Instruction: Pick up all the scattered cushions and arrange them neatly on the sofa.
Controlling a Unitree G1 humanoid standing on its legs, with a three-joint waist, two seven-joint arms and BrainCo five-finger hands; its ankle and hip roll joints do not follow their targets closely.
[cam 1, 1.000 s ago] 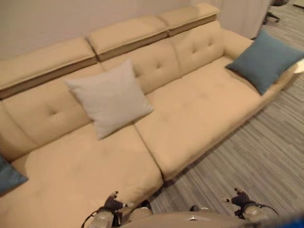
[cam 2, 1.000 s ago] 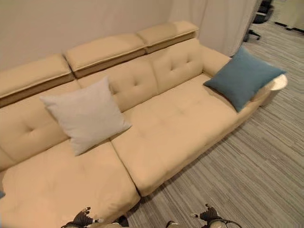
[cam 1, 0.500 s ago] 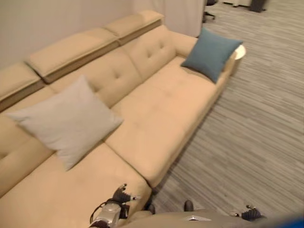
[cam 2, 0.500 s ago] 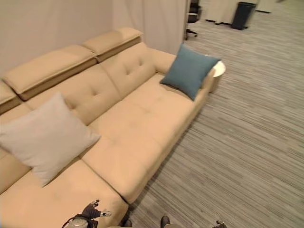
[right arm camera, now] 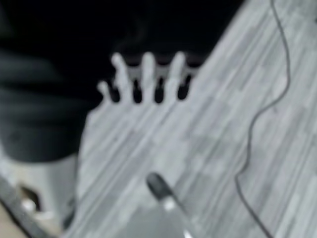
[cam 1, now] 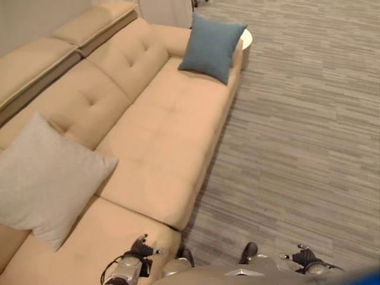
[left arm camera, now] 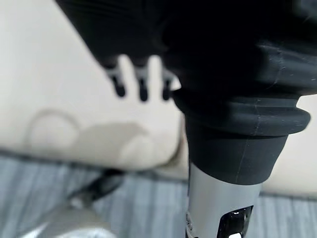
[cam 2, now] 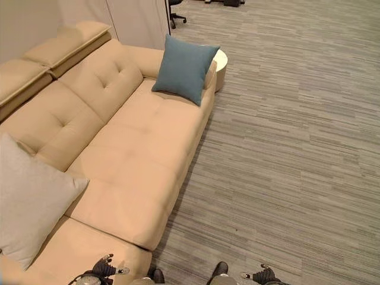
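Our view has swung to the right over the last sec: the long tan tufted fabric sofa [cam 1: 148,119] now runs off to our left and far more grey striped carpet floor [cam 2: 285,148] shows. That's the camera turning, not things moving; both cushions in view sit where they were. We read it as us scanning the floor for strays, and we spot none on the carpet so far, so the pick-up part may be done or the rest lie outside our sight.

Count, big to small: 1 sofa; 3 square cushions on it, i.e. 1 pale grey cushion [cam 1: 41,178] leaning on the backrest near us, 1 blue one at the near end, now out of view, and 1 teal-blue cushion [cam 2: 184,68] propped at the far armrest; 1 small round white side table [cam 2: 221,59] just behind that armrest.

Our left hand [cam 1: 142,252] hangs over the seat edge, fingers straight & empty; right hand [cam 1: 306,256] over the carpet, fingers spread, empty too.
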